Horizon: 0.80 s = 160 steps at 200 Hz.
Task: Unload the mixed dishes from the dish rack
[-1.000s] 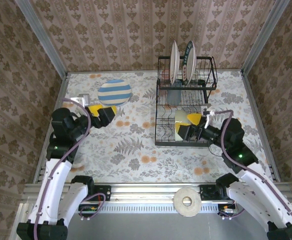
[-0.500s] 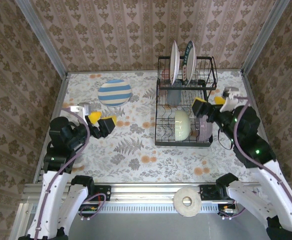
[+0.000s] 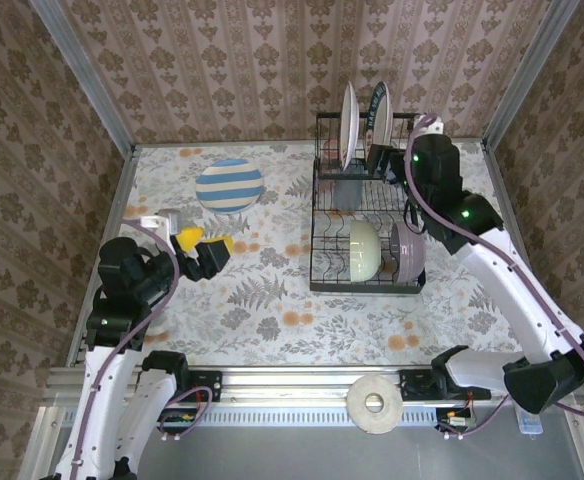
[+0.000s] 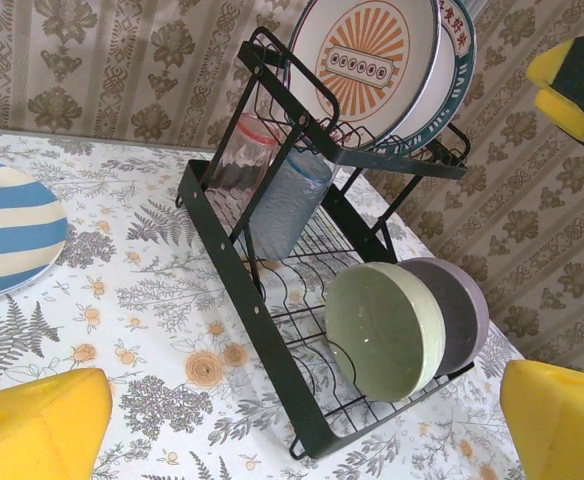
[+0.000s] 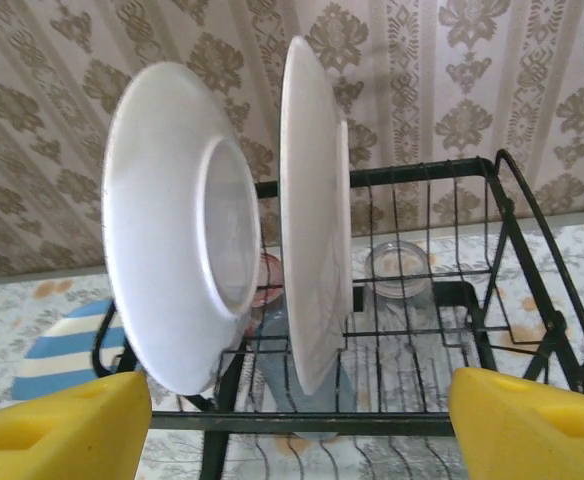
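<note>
The right fingers (image 5: 62, 425) stand wide apart and empty; two white round plates (image 5: 187, 230) stand upright in the black wire dish rack (image 5: 372, 424) ahead, between them. The left fingers (image 4: 32, 425), also spread and empty, face a cream-green bowl (image 4: 382, 330) in the rack's lower tier.

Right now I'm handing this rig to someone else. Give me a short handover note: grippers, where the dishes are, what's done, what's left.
Left gripper: open, empty, over the table left of the dish rack.
Right gripper: open, empty, facing the two upright plates on the upper shelf.
Done: blue-striped plate lies on the table.
Left: white plate and orange-centred plate on the upper shelf, cream-green bowl and lilac bowl on the lower tier, glass tumblers under the upper shelf.
</note>
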Each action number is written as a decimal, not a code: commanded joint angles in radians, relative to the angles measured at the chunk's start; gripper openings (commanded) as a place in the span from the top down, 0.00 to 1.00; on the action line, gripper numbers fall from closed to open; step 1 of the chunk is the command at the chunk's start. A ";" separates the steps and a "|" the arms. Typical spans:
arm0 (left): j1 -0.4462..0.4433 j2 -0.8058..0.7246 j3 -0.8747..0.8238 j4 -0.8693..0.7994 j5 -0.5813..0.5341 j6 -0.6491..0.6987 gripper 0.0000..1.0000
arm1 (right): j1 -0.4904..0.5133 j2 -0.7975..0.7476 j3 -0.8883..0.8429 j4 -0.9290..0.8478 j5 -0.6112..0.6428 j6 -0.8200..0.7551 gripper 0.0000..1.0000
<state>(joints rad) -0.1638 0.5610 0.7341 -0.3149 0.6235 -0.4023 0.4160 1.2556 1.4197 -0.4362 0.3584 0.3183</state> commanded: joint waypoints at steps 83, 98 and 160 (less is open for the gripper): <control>0.009 -0.007 -0.004 -0.008 0.005 0.013 0.00 | 0.040 0.364 0.435 -0.164 0.333 -0.090 0.39; 0.009 -0.007 -0.004 -0.007 0.006 0.013 0.00 | 0.041 0.391 0.463 -0.175 0.363 -0.096 0.42; 0.010 -0.004 -0.006 0.000 0.009 0.009 0.00 | 0.046 0.474 0.560 -0.219 0.415 -0.105 0.52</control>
<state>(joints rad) -0.1612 0.5610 0.7341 -0.3149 0.6243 -0.4023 0.4511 1.7023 1.9198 -0.6132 0.7059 0.2302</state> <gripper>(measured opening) 0.997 0.504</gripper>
